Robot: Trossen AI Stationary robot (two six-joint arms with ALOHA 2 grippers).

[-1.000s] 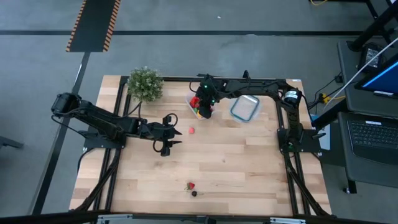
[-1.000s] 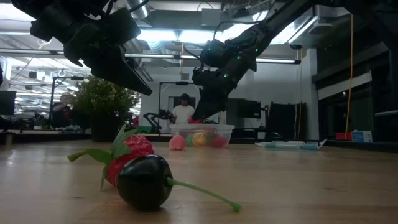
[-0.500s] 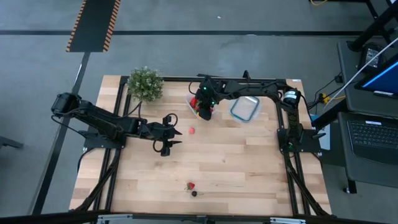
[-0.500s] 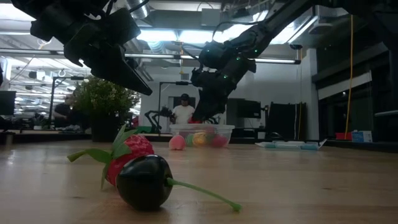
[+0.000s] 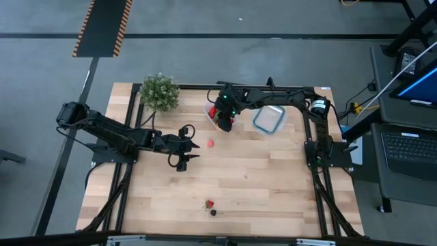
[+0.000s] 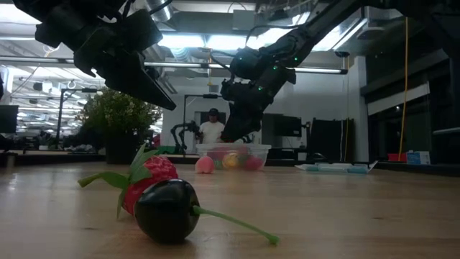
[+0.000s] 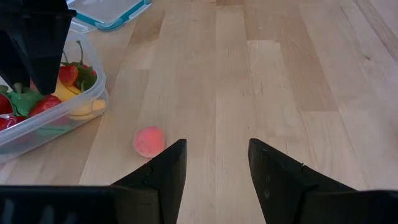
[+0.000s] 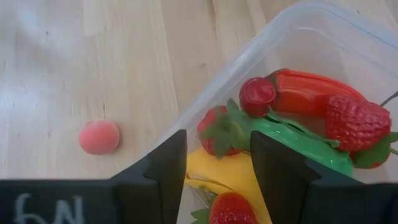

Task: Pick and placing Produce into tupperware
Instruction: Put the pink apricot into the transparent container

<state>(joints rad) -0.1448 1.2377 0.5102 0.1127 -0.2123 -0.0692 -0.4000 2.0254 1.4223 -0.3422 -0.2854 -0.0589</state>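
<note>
Above the tupperware (image 5: 217, 115), at the upper middle of the high view, the right gripper (image 8: 214, 163) hangs with its jaws apart and nothing between them. The tub is clear thin plastic with rounded corners. It holds glossy toy produce: a strawberry (image 8: 356, 121) with a dimpled skin, a smooth red pepper (image 8: 311, 90), a round cherry (image 8: 257, 96), a yellow banana (image 8: 227, 174) and a long green piece (image 8: 292, 140).

The left gripper (image 7: 213, 165), at the middle left of the high view, is also released and empty. It points toward a small pink ball (image 7: 149, 142), matte and slightly fuzzy, which lies on the pale wooden table (image 5: 273, 178) just beside the tub. Another strawberry (image 6: 147, 178) and a dark shiny fruit (image 6: 167, 208) with a thin stem lie close together, at the lower middle of the high view.

Probably the round ball could roll away if one finger touches it first. The light tub could also slide if the right gripper catches its wall when it rises
</note>
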